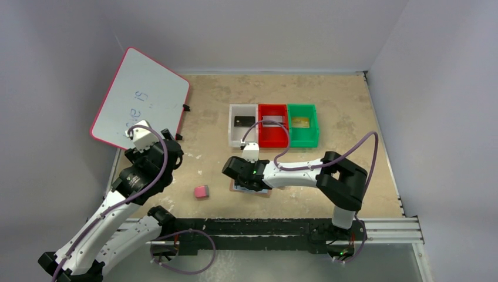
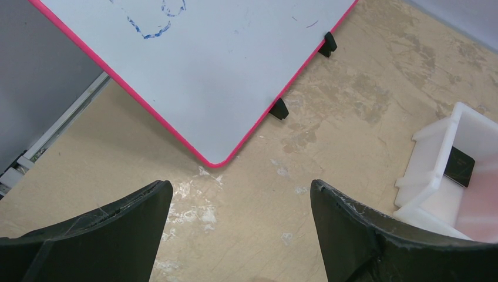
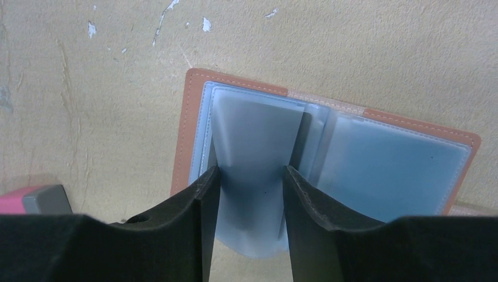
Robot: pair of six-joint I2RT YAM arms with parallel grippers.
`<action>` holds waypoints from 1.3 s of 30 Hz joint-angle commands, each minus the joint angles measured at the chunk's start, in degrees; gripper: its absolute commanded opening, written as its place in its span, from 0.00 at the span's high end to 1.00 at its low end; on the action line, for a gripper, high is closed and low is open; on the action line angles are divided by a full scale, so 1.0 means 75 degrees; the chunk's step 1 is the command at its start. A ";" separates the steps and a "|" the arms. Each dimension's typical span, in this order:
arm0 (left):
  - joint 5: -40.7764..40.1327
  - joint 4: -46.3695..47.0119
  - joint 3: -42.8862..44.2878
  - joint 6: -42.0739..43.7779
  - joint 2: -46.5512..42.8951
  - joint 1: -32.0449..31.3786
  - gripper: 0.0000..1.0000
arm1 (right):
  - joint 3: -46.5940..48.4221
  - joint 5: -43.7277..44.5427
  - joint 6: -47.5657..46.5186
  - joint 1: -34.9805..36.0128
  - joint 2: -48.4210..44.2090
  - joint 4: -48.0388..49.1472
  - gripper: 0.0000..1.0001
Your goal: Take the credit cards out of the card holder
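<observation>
counter (image 1: 352, 117): scuffed mottled-tan board, grey walls (image 1: 264, 29) | left claw (image 2: 241, 185): wide open, empty | right claw (image 3: 251, 170): half-narrowed astride tan leather folding card holder (image 3: 183, 135) sleeve (image 3: 252, 129), grip unclear

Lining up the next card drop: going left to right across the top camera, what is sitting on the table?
whiteboard → eraser → white bin → red bin → green bin. The card holder overlaps the white and red bins' span, so it is left out.
</observation>
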 commanded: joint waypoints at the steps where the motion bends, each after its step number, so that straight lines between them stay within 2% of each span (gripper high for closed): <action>1: -0.0051 0.0246 0.0000 0.0037 0.0000 0.0024 0.12 | -0.0248 -0.0082 0.0270 0.0046 -0.0061 0.0057 0.56; 5: -0.0043 0.0241 0.0002 0.0034 0.0016 0.0030 0.12 | -0.0474 -0.0190 0.0188 0.0046 -0.0303 0.0424 0.65; 11: -0.0028 0.0241 -0.0001 0.0030 0.0030 0.0024 0.12 | -0.0595 -0.0079 0.0219 0.0046 -0.0737 0.0608 0.73; 15: 0.0023 0.0240 -0.0007 0.0026 -0.0019 0.0025 0.12 | -0.0820 -0.0078 0.0213 0.0040 -0.1155 0.1005 0.75; 21: 0.0167 0.0318 -0.0003 0.0018 0.0038 0.0027 0.12 | -0.1890 -0.0269 0.0364 0.0000 -0.1911 0.2043 0.76; 24: 0.1219 0.0625 -0.0061 -0.0025 0.0082 0.0024 0.13 | -0.2340 -0.0289 0.0566 -0.0054 -0.2297 0.2329 0.76; 28: 0.3103 0.1756 -0.0374 0.0072 0.0148 0.0016 0.18 | -0.2797 -0.0238 0.0861 -0.0123 -0.2739 0.2312 0.74; 32: 0.4503 0.2722 -0.0514 0.0076 0.0439 0.0001 0.21 | -0.3338 -0.0110 0.1347 -0.0192 -0.3201 0.2163 0.70; 35: 0.4809 0.3144 -0.0626 0.0090 0.0756 -0.0195 0.23 | -0.3665 -0.0009 0.1615 -0.0227 -0.3508 0.2021 0.68; 39: 0.4393 0.3473 -0.0737 -0.0112 0.1264 -0.0898 0.23 | -0.3903 0.0189 0.2281 -0.0247 -0.3831 0.1339 0.64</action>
